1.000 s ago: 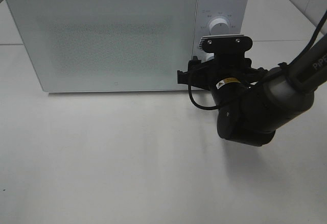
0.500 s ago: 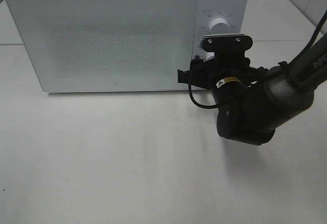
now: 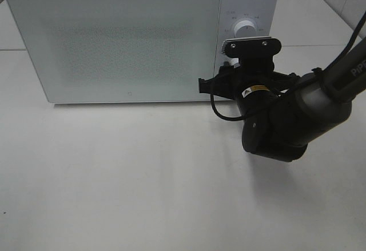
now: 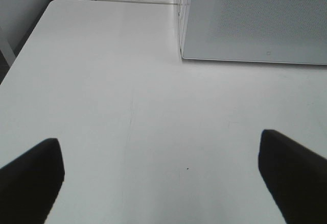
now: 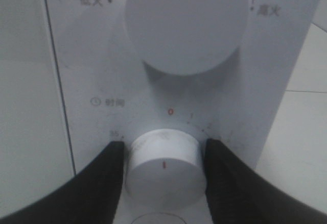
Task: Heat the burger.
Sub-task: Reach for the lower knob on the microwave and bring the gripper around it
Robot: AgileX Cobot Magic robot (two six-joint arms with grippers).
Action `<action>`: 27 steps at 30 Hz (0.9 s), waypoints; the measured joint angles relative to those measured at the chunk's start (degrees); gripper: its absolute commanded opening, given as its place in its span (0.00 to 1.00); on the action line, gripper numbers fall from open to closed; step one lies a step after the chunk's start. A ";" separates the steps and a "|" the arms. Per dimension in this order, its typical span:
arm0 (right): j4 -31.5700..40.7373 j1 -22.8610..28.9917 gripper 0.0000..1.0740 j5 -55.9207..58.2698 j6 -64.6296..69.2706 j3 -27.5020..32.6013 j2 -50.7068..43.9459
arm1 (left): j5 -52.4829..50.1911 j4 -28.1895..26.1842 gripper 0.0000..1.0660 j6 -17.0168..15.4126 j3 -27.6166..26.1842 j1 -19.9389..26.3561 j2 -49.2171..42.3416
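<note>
The burger is out of view. The white microwave [image 3: 131,39] stands at the back with its door shut. My right gripper [image 5: 164,148] is at the control panel, with its two black fingers [image 5: 104,183] against either side of the lower timer knob [image 5: 164,165]. The knob's red mark points up and the 0 is above it. In the high view the right arm's wrist [image 3: 251,68] hides this knob. The larger power knob [image 3: 246,27] sits above it. My left gripper [image 4: 161,175] is open and empty over bare table, to the left of the microwave [image 4: 255,20].
The white table [image 3: 126,171] stretches in front of the microwave. The right arm's black body [image 3: 286,125] hangs over the table's right side. A table seam [image 4: 117,0] runs behind the microwave's left corner.
The right wrist has shifted very slightly at the panel. Nothing else has moved.
</note>
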 measured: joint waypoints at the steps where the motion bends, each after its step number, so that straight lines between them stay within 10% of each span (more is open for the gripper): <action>1: 0.00 0.00 0.42 0.00 0.00 0.00 0.00 | 0.00 0.00 0.92 0.00 0.00 0.00 0.00; 7: 0.29 0.00 0.31 -0.06 -0.40 0.00 -0.06 | 0.00 0.00 0.92 0.00 0.00 0.00 0.00; 12: 0.29 0.00 0.00 -0.06 -0.40 0.00 -0.06 | 0.00 0.00 0.92 0.00 0.00 0.00 0.00; 27: 0.17 0.00 0.00 -0.06 4.30 0.00 -0.06 | 0.00 0.00 0.92 0.00 0.00 0.00 0.00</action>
